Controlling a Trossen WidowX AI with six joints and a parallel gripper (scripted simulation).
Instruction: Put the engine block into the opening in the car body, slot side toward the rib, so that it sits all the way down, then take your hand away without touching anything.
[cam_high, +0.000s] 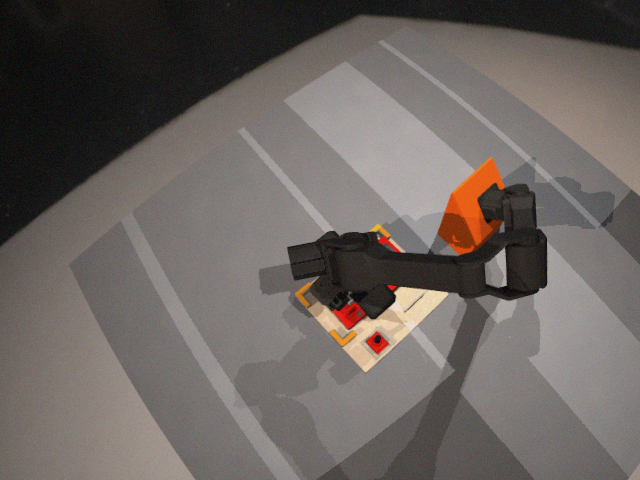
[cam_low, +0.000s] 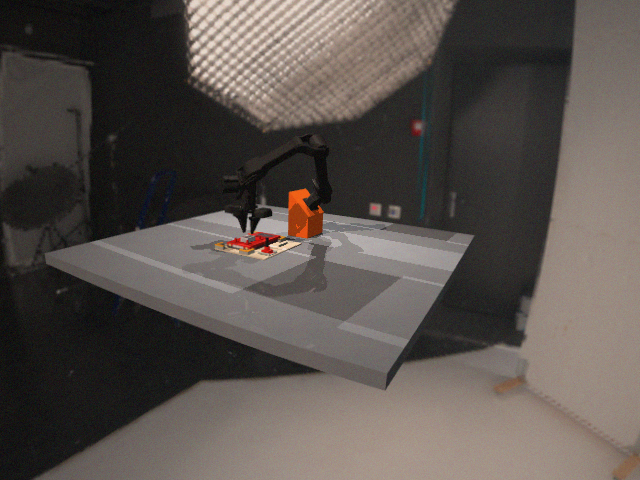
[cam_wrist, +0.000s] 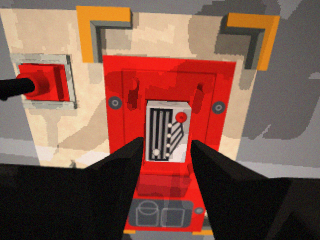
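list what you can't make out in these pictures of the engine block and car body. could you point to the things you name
- Whether the engine block (cam_low: 251, 237) (cam_wrist: 175, 152) is fully down: the wrist view looks onto its top; in the exterior view it is too small.
- The block's side faces toward the claw (cam_high: 351, 297) (cam_low: 248, 231) (cam_wrist: 167, 143): turned from the wrist camera.
- Middle of the car body (cam_high: 349, 316) (cam_low: 269, 241) (cam_wrist: 120, 75): behind the arm (cam_high: 413, 269) (cam_low: 273, 159) in the top view.
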